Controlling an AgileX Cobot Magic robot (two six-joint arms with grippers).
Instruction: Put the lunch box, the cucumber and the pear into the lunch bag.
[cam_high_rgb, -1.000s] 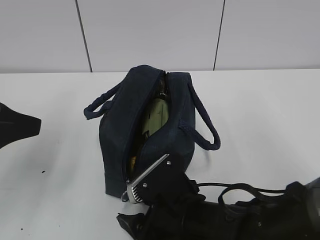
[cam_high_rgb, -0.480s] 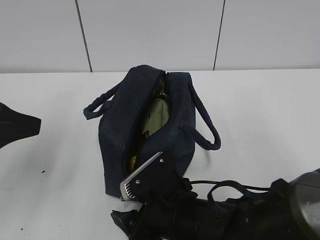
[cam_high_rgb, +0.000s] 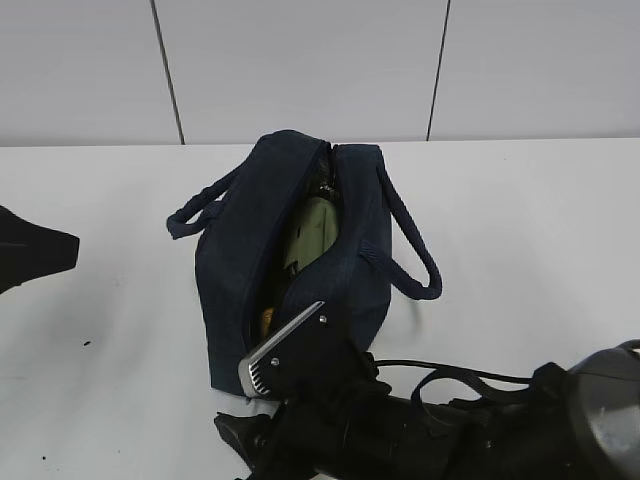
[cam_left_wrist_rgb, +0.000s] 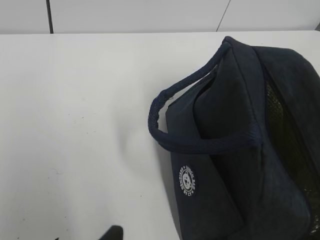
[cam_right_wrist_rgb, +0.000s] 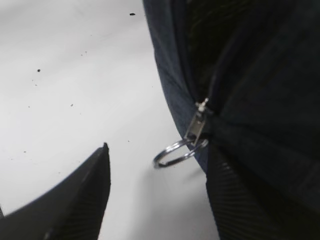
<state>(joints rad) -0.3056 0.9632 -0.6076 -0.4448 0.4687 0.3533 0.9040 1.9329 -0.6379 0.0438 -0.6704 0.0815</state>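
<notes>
Packing looks done: lunch box (cam_high_rgb: 312, 232) and pear (cam_high_rgb: 266, 322) visible inside lunch bag (cam_high_rgb: 240, 262), cucumber unconfirmed, right hand (cam_right_wrist_rgb: 157, 192) spread around zipper ring (cam_right_wrist_rgb: 176, 152), left unclear.

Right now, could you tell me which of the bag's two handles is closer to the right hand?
The handle on the bag's right side in the exterior view; the right hand sits well below and to the left of it, while the other handle loops off far left.
</notes>
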